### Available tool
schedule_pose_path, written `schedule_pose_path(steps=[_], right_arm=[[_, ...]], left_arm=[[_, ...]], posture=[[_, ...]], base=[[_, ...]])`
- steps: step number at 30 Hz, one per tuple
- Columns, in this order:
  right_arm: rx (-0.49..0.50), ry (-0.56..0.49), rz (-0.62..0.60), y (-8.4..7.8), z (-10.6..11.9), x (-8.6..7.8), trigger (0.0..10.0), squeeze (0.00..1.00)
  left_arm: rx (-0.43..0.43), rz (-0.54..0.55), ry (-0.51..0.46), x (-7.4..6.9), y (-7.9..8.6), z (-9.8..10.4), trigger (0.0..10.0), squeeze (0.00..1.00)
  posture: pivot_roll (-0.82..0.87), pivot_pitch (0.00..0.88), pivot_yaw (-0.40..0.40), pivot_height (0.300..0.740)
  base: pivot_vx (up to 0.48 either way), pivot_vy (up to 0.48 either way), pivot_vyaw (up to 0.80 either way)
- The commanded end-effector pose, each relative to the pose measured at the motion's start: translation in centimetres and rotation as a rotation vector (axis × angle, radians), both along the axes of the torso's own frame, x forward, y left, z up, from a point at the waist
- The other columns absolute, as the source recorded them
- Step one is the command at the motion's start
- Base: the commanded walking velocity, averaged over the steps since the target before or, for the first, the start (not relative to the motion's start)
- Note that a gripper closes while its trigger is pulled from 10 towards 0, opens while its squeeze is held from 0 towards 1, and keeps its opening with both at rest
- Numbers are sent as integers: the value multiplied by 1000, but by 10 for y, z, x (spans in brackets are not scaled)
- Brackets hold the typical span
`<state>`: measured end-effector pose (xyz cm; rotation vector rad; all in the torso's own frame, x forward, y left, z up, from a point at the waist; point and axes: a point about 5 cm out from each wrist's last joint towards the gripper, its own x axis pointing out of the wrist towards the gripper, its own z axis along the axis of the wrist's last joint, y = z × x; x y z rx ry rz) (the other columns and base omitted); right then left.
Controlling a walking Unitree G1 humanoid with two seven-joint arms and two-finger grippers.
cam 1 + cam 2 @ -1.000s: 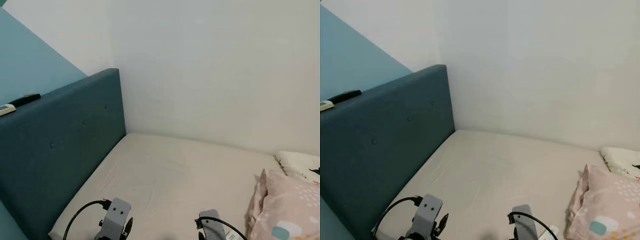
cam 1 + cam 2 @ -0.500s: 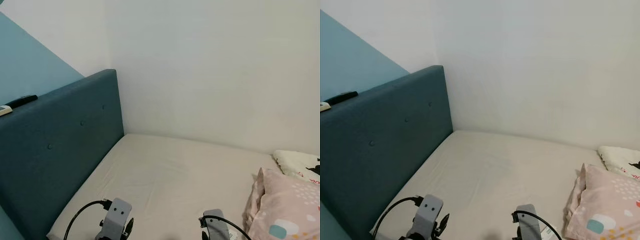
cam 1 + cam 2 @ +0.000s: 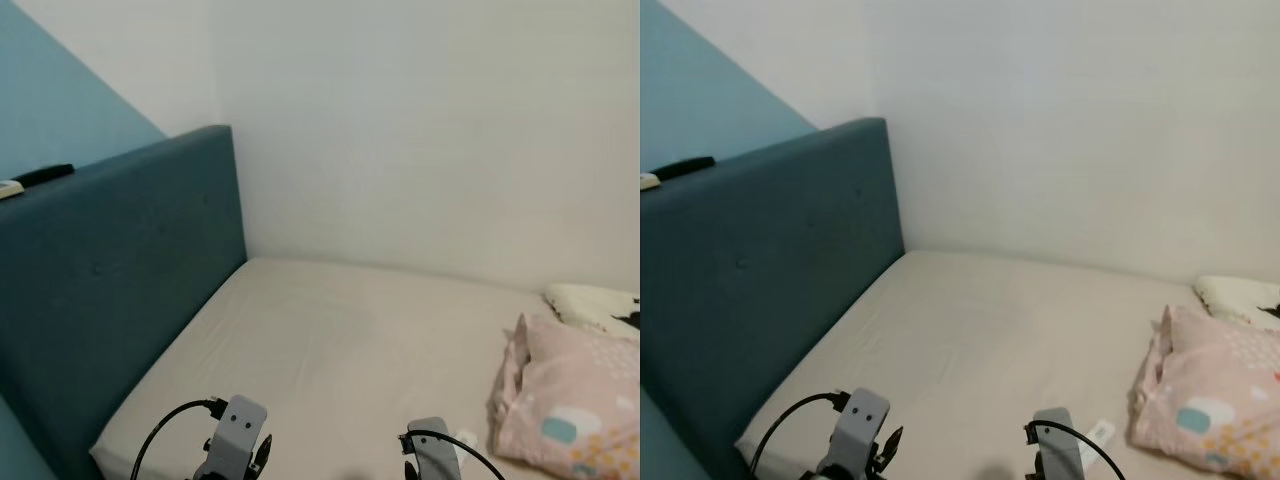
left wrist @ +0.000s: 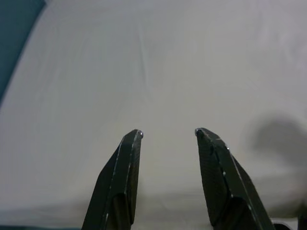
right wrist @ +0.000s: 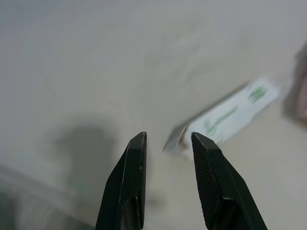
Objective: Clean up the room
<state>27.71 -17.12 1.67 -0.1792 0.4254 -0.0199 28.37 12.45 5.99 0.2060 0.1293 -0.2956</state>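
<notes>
We see the wrists of both arms at the lower edge of the head views, but the fingers only partly there; the wrist views supply them. The left claw (image 4: 167, 132) hangs over the bare cream sheet of the bed (image 3: 330, 340) with its two black fingers apart and nothing between them. The right claw (image 5: 168, 136) also has its fingers parted and empty. Just beyond its tips lies a small white packet with green print (image 5: 225, 117), flat on the sheet; it is blurred, so we cannot read the print or tell what it is. In the right eye view the same packet (image 3: 1097, 434) peeks out beside the right wrist, partly hidden by it. Farther off on that claw's outer side rests a pink patterned pillow (image 3: 570, 410), cut off by the frame, with a white pillow (image 3: 595, 305) behind it. Well away on the left claw's side stands the dark teal headboard (image 3: 110, 280), a black remote (image 3: 42, 174) lying on its top edge.
</notes>
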Motion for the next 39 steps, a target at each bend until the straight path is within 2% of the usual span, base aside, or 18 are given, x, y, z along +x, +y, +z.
schedule_pose_path(steps=[1,17,20,22,23,24,25,26,29,32,38,39], right_arm=[[10,19,-6,0,-4,-3,10000,0],[13,23,-9,2,-5,-4,10000,0],[21,10,-12,2,-3,-3,10000,0],[5,-25,7,3,2,0,10000,4],[-5,-41,23,3,5,2,10000,1000],[-5,-41,23,3,5,2,10000,1000],[-28,-58,38,4,8,4,10000,1000],[-28,-58,38,4,8,4,10000,1000],[-44,-68,21,3,10,11,10000,1000],[-51,-75,10,1,11,15,10000,1000],[-56,-100,-15,-9,22,32,10000,1000],[-40,-100,-18,-13,25,37,10000,1000]], left_arm=[[2,-8,27,-3,0,-5,10000,0],[4,-57,30,-4,-2,-4,10000,0],[-14,-93,5,-3,-2,1,10000,0],[-55,-145,-39,-2,-2,10,10000,0],[-77,-198,-65,-3,-3,15,10000,0],[-77,-198,-65,-3,-3,15,10000,0],[-99,-264,-97,-6,-5,21,10000,0],[-99,-264,-97,-6,-5,21,10000,0],[-72,-338,-128,-10,-9,26,10000,0],[-68,-359,-135,-12,-12,28,10000,0],[-79,-444,-168,-16,-26,38,10000,0],[-76,-491,-181,-18,-31,42,10000,0]], posture=[[-14,103,18,610],[-10,106,21,610],[-5,114,22,610],[-3,119,21,610],[-2,131,18,610],[-2,131,18,610],[0,137,18,610],[0,137,18,610],[12,169,27,610],[13,181,30,610],[32,228,28,610],[42,244,28,610]], base=[[0,0,0],[0,0,0],[0,0,0],[0,0,0],[0,0,0],[0,0,0],[0,0,0],[0,0,0],[0,0,0],[0,0,0],[0,0,0],[0,0,0]])
